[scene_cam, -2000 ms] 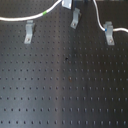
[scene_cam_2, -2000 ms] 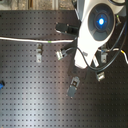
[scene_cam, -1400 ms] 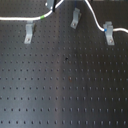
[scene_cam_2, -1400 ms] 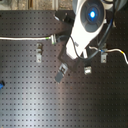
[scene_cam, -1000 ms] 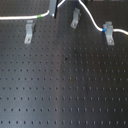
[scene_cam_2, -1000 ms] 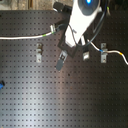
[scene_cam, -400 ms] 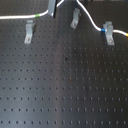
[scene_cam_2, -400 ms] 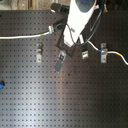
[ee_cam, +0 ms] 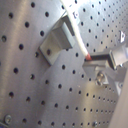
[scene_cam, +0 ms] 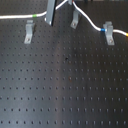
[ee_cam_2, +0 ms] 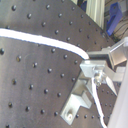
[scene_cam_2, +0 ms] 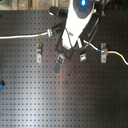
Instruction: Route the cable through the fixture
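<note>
The white cable (scene_cam: pixel 15 17) runs in from the first exterior view's left, past its green band (scene_cam: pixel 34 16), up to my gripper (scene_cam: pixel 49 20). It then loops over the middle fixture (scene_cam: pixel 75 21) and down past its blue band (scene_cam: pixel 104 29) at the right fixture (scene_cam: pixel 108 35). The left fixture (scene_cam: pixel 30 33) stands just below the cable. My gripper sits between the left and middle fixtures and is shut on the cable. Both wrist views show the cable (ee_cam_2: pixel 45 42) reaching the fingertips (ee_cam_2: pixel 92 67) beside a metal fixture (ee_cam: pixel 57 40).
The black perforated board (scene_cam: pixel 65 90) fills both exterior views. In the second exterior view the white arm (scene_cam_2: pixel 77 25) hangs over the board's middle, the gripper (scene_cam_2: pixel 60 61) points down, and a small blue object (scene_cam_2: pixel 1 85) lies at the second exterior view's left edge.
The gripper has carried the cable from near the middle fixture toward the first exterior view's left. The arm has moved up and left in the second exterior view.
</note>
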Motion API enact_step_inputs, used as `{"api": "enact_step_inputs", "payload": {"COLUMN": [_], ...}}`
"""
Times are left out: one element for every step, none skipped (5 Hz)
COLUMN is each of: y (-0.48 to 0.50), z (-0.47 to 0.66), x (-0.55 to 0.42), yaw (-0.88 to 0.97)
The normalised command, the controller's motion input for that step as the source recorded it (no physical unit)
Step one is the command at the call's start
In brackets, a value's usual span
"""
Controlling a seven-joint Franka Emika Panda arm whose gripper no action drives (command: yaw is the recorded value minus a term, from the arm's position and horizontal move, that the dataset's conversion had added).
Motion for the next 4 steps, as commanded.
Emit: {"api": "enact_step_inputs", "payload": {"y": [0.085,0.118,0.197,0.337], "z": [0.31,0.32,0.43,0.70], "x": [-0.131,-0.213,-0.159,0.025], "yaw": [-0.15,-0.15,-0.17,-0.10]}}
